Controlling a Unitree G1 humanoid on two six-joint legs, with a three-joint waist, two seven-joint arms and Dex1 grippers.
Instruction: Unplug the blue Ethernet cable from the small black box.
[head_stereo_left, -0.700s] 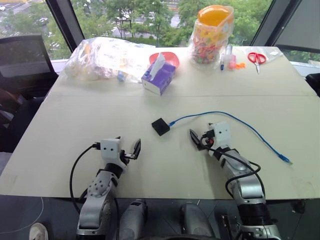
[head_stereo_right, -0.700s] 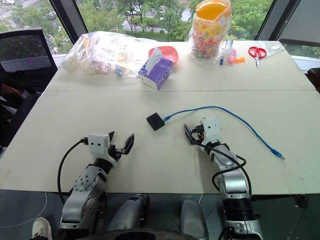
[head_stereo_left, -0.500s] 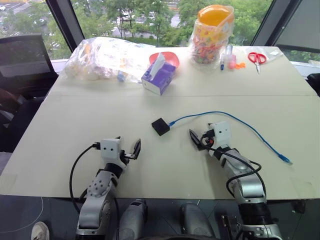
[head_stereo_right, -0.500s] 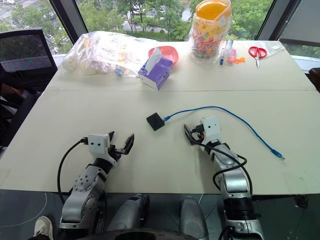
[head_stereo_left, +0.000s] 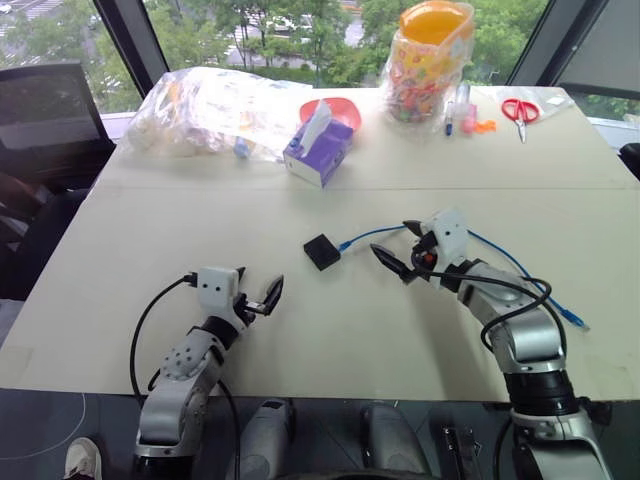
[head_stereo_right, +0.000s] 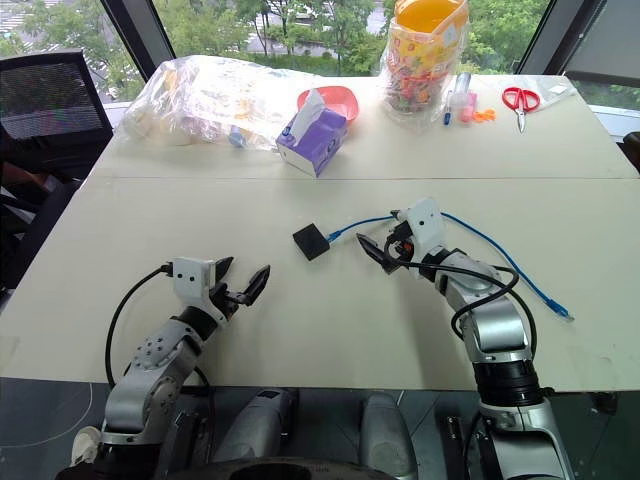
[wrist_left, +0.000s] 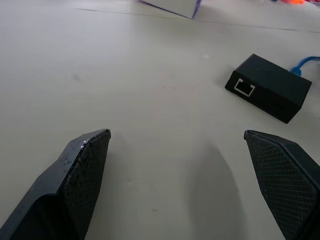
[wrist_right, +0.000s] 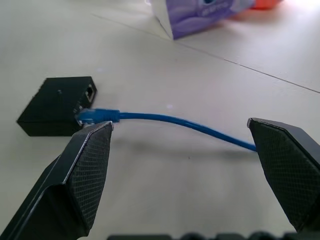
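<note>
I have the wide pale tabletop in front of me, cluttered only along its far edge: a clear plastic bag of odds and ends, a tall jar of colourful bits, a purple tissue box in front of a red bowl, and red scissors off in the far right corner.

The right arm reaches in over the middle of the tabletop, and its right tool stands wide open, holding nothing, with the blue Ethernet cable running across between its fingers. The left tool sits nearer me on the left, also spread wide and empty, well short of the work.

The cable sweeps from the box out to the right, its free plug lying near the right edge of the tabletop. The small black box lies flat about mid-tabletop, just left of the right tool.

As for progress, I judge the job not yet done. From the right wrist camera the blue plug sits at the box's port; it looks seated, though I can't be sure it is fully clicked in. Nothing is gripped yet. What remains is closing on the plug, steadying the box, and pulling the connector free.
</note>
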